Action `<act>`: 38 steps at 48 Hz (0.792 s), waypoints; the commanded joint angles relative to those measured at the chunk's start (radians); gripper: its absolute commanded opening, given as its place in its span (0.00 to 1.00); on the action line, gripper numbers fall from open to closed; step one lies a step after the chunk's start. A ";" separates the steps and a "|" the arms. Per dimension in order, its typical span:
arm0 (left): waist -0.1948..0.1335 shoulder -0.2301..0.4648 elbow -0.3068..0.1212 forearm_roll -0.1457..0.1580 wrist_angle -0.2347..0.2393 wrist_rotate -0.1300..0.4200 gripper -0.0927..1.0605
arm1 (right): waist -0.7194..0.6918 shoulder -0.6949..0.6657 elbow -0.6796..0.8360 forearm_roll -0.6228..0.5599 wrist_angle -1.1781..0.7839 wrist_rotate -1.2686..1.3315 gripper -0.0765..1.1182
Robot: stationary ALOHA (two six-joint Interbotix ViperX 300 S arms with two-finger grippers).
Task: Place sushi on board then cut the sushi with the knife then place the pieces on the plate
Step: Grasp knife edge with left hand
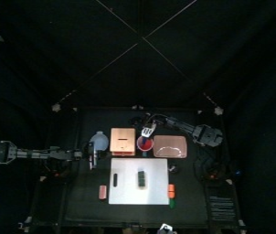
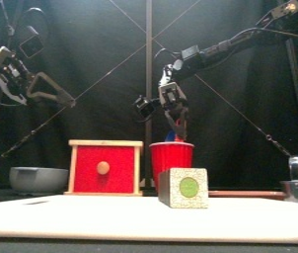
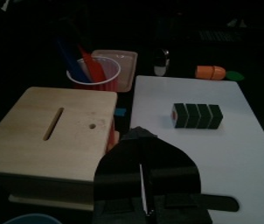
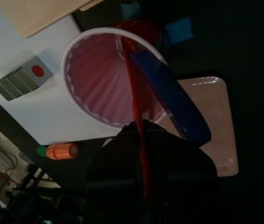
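Right gripper [image 4: 142, 133] is clamping the red knife [image 4: 139, 105] in the red cup [image 2: 172, 158]; left gripper [image 3: 138, 136] is hovering closed near the table's [image 1: 86, 206] left edge.

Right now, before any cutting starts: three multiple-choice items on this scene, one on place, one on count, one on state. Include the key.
1. Where is the dark green toy sushi roll?
A. on the white cutting board
B. on the flat pink tray
C. in the blue-grey bowl

2. How many toy knives stand in the red plastic cup?
A. one
B. two
C. three

3. What state is the roll in?
A. blocks joined in one row
B. split into two separate halves
C. blocks scattered

Key:
1 A: the top view shows it mid-board.
2 B: the right wrist view shows one blue knife and one red knife.
3 A: in the left wrist view the blocks touch.
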 commanded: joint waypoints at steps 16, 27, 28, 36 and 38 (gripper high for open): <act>0.003 0.002 -0.014 0.000 -0.005 -0.003 0.07 | -0.003 -0.092 -0.025 0.002 0.008 0.006 0.34; 0.003 0.002 -0.015 0.000 -0.005 -0.003 0.07 | -0.003 -0.129 -0.025 0.003 0.015 0.008 0.34; 0.003 0.002 -0.014 0.000 -0.005 -0.003 0.07 | -0.003 -0.135 -0.025 0.003 0.015 0.008 0.34; 0.003 0.002 -0.017 0.000 -0.005 -0.003 0.07 | -0.003 -0.170 -0.025 0.005 0.028 0.021 0.34; 0.003 0.002 -0.018 0.000 -0.005 -0.002 0.07 | -0.003 -0.179 -0.025 0.006 0.029 0.021 0.34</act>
